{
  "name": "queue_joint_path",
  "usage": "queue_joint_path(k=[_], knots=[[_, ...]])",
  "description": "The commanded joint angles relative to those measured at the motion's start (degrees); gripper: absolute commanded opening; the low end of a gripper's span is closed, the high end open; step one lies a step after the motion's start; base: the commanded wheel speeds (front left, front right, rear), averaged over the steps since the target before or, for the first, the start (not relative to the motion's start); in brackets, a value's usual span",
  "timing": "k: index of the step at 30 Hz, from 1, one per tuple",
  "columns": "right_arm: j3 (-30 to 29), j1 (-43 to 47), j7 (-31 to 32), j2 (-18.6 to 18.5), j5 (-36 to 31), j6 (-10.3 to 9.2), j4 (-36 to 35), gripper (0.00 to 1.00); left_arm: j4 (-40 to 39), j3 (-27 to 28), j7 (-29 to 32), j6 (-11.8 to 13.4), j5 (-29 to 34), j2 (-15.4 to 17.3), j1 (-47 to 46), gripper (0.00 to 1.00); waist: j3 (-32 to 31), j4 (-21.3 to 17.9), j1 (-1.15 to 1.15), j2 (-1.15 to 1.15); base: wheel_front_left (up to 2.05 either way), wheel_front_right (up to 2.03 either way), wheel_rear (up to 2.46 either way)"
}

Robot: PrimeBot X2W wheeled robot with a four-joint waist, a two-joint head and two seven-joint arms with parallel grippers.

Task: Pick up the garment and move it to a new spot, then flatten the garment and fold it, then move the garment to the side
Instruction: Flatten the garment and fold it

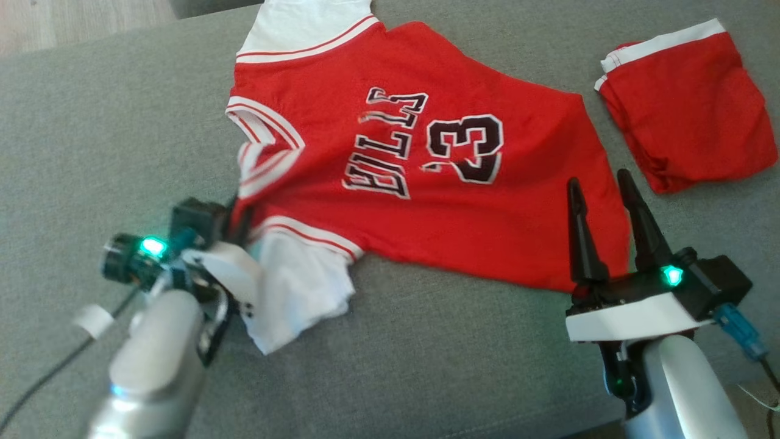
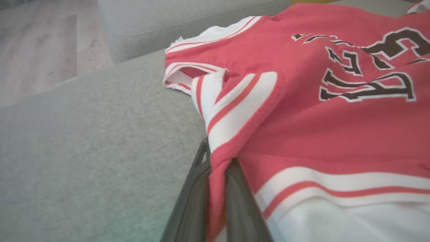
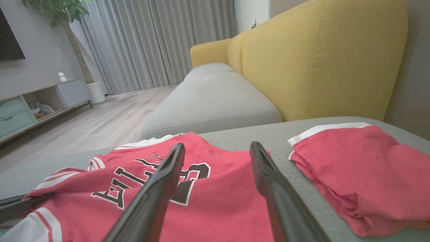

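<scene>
Jersey (image 1: pixel 463 225) lies spread on the grey sofa seat (image 1: pixel 426 366), a fold by its striped trim pinched in the closed left fingers (image 2: pixel 189 205), near left. Right fingers (image 1: pixel 582 238) stand open above the near hem, empty. A one-sided pull could bunch the cloth, or the fold could slip out. Left fingertips show on either side of the fold; the far white sleeve is cut off.

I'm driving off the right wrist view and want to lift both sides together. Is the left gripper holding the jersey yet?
Observer: Yes. The left gripper has its jaws shut on a red fold of the jersey, beside the striped collar.
Operator: Is the sleeve near it flat?
Observer: No, the white sleeve beside it lies crumpled.
Operator: Where does my right gripper sit from above?
Observer: The right gripper, jaws open, points over the hem's near corner. I can't tell if it touches.
</scene>
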Motion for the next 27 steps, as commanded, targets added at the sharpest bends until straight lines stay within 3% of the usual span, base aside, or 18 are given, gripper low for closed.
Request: queue_joint_path(k=[1,10,11,12,13,24,27], knots=[[1.70,-0.90,-0.35,-0.31,-0.42,0.39,-1.67,1.00,-1.10,2.68,-0.45,0.21,0.73,2.31,-3.36,0.00,-0.01,0.00,0.00,0.00,0.00,0.00,0.00],[2.54,-1.06,-0.35,-0.31,-0.61,0.39,-1.75,1.00,3.36,4.36,-2.28,0.18,0.81,6.29,-8.78,0.00,0.09,-0.21,0.00,0.00,0.00,0.00,0.00],[2.59,-1.06,-0.35,-0.31,-0.63,0.39,-1.72,1.00,4.03,4.24,-2.48,-0.12,0.75,6.38,-9.07,0.15,0.07,-0.20,0.00,0.00,0.00,0.00,0.00],[2.61,-1.06,-0.35,-0.31,-0.64,0.39,-1.70,1.00,4.62,4.13,-2.51,-0.63,0.39,6.20,-9.20,0.44,0.07,-0.17,0.00,0.00,0.00,0.00,0.00],[2.58,-1.09,-0.35,-0.31,-0.65,0.39,-1.68,1.00,5.05,4.04,-2.82,-0.90,0.15,6.02,-9.32,0.98,0.09,-0.09,0.00,0.00,0.00,0.00,0.00],[0.32,-0.42,-0.35,-0.31,-1.40,0.39,-2.11,1.00,4.09,4.32,-13.39,0.58,-1.75,2.73,-5.32,1.00,-2.83,3.54,0.00,0.00,0.00,0.00,0.00],[-0.40,0.19,-0.35,-0.31,-2.03,0.39,-1.97,1.00,1.82,4.41,-15.80,1.99,-1.94,1.64,-2.42,1.00,-4.41,5.24,0.00,0.00,0.00,0.00,0.00]])
